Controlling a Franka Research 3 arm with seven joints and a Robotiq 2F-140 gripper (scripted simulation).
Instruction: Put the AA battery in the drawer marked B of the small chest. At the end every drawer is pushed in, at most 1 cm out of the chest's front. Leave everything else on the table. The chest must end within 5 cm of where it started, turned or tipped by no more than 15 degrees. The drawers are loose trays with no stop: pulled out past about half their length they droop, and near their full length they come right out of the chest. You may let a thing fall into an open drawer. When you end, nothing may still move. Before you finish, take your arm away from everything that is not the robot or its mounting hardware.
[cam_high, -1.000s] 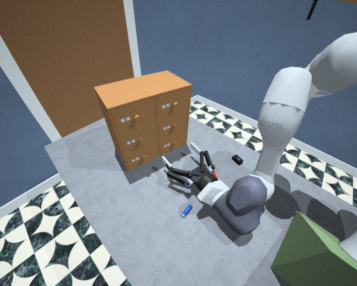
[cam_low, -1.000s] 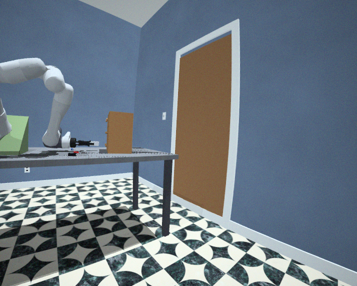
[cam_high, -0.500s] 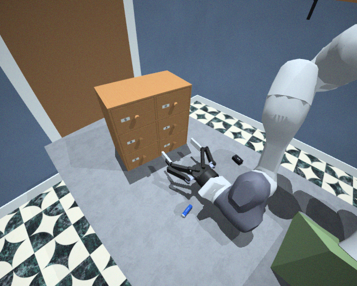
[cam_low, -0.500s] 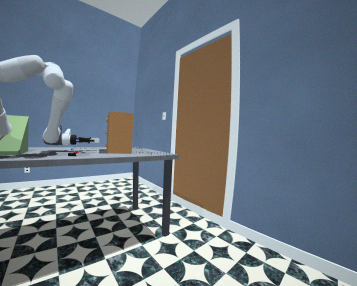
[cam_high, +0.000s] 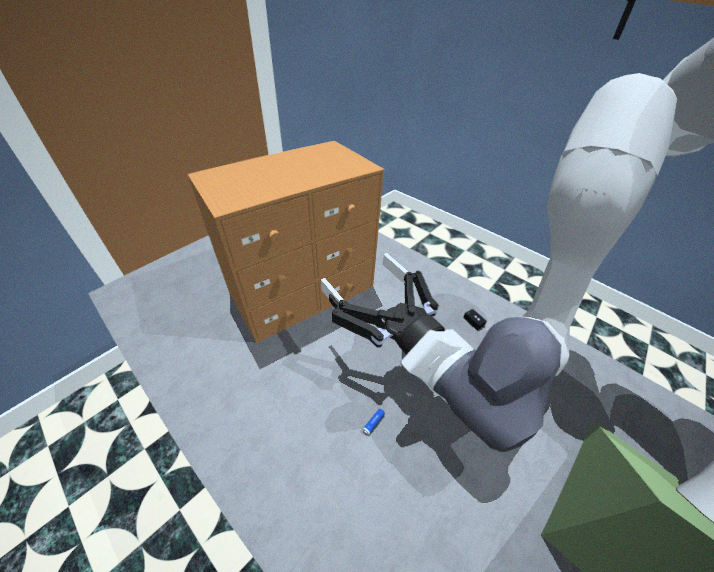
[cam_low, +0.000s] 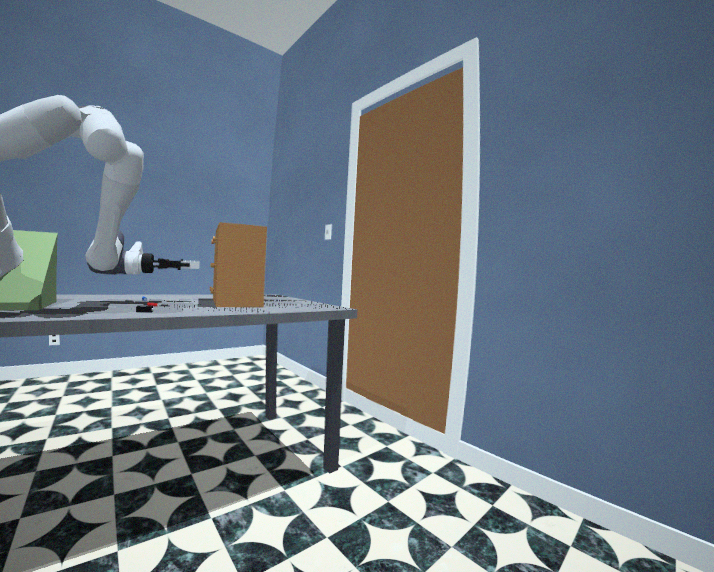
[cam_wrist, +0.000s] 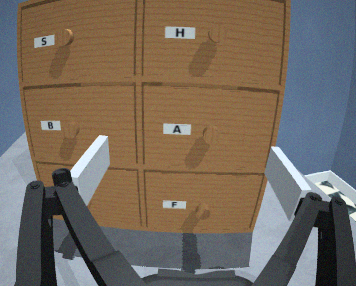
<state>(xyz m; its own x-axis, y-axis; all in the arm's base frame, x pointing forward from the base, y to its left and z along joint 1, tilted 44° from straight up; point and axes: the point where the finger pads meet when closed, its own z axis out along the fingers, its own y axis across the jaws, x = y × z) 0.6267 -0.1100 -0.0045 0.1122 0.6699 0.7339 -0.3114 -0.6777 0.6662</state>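
Wrist view: drawer B's knob (cam_wrist: 72, 131) is best centred between the fully spread, empty jaws of the gripper (cam_high: 364, 275) (cam_low: 195, 264) (cam_wrist: 189, 156) before a straight, shallow pull. The blue battery (cam_high: 373, 421) (cam_low: 144, 299) is left lying inward from the desk's left edge.

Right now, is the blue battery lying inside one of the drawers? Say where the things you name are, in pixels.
No, the blue battery (cam_high: 373, 421) lies on the grey table (cam_high: 286, 476).

1. My top view looks steeply down from above the table (cam_high: 297, 488) (cam_low: 178, 321), facing the chest's front.
2. My exterior view stands farther back, level, side-on; both share chest and table.
3. My wrist view faces the drawers (cam_wrist: 90, 60) closely.
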